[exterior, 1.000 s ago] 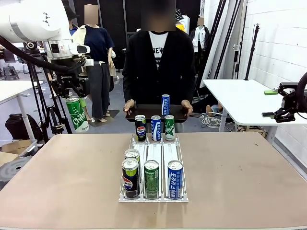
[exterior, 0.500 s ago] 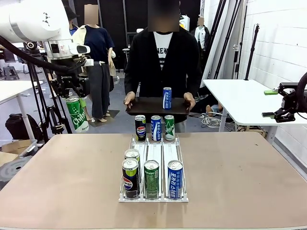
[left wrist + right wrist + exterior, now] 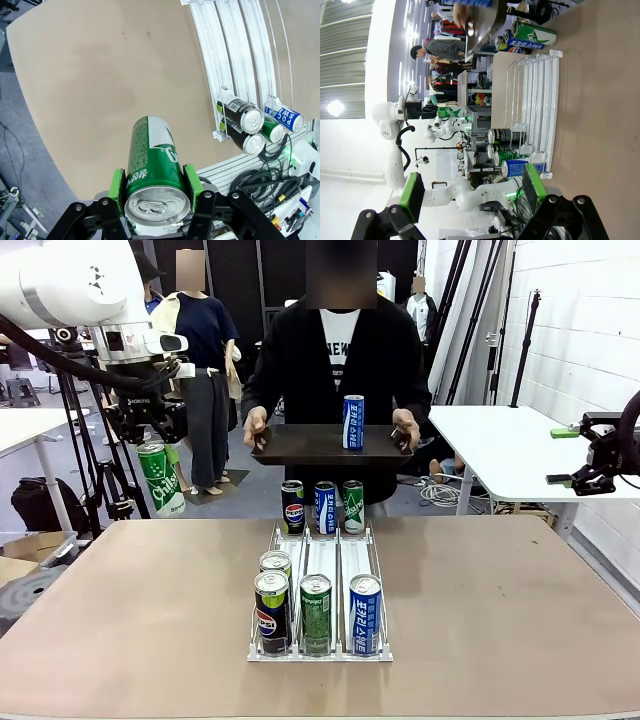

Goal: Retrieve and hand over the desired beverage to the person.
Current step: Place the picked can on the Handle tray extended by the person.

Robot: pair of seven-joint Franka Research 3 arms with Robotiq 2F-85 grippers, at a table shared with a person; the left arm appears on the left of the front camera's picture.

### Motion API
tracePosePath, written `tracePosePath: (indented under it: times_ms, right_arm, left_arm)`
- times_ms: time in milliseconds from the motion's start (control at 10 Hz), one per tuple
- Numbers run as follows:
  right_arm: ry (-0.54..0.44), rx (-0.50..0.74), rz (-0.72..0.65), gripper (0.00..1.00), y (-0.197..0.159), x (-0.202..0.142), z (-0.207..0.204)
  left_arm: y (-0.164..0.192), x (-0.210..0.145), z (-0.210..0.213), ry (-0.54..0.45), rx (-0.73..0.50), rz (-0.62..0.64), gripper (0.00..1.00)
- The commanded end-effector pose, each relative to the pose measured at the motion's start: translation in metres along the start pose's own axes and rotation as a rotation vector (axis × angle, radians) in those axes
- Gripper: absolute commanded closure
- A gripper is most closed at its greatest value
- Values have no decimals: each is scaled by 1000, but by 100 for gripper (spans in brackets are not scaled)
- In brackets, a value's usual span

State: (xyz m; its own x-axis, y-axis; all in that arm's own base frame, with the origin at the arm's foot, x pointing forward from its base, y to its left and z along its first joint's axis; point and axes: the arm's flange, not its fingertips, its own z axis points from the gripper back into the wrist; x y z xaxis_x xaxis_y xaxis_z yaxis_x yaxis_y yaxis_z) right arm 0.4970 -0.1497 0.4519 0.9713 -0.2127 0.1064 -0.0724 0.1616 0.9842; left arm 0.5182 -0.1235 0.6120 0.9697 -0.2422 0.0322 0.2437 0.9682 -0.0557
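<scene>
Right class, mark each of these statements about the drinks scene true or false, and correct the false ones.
1. The left gripper holds a green can. True.
2. The right gripper holds a blue can. False: its fingers are open and hold nothing.
3. The person holds a dark tray with one blue can standing on it. True.
4. The rack on the table has no cans in it. False: cans stand at both its near and far ends.
</scene>
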Motion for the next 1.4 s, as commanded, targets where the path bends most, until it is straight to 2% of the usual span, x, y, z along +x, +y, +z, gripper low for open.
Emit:
tracePosePath:
  times_ms: [0, 500, 700, 900, 1300]
  right_arm:
    - [7, 7, 11, 0, 0, -1, -1]
    - [7, 7, 11, 0, 0, -1, -1]
    - [7, 7, 11, 0, 0, -1, -1]
    - [7, 7, 11, 0, 0, -1, -1]
    - [7, 7, 11, 0, 0, -1, -1]
  left_arm:
    - [0, -1, 5, -3, 17, 7, 100]
    - [0, 0, 0, 0, 0, 0, 100]
    - [3, -14, 11, 22, -32, 37, 100]
    - [-3, -23, 36, 21, -56, 42, 100]
    - [-28, -21, 101, -5, 6, 2, 100]
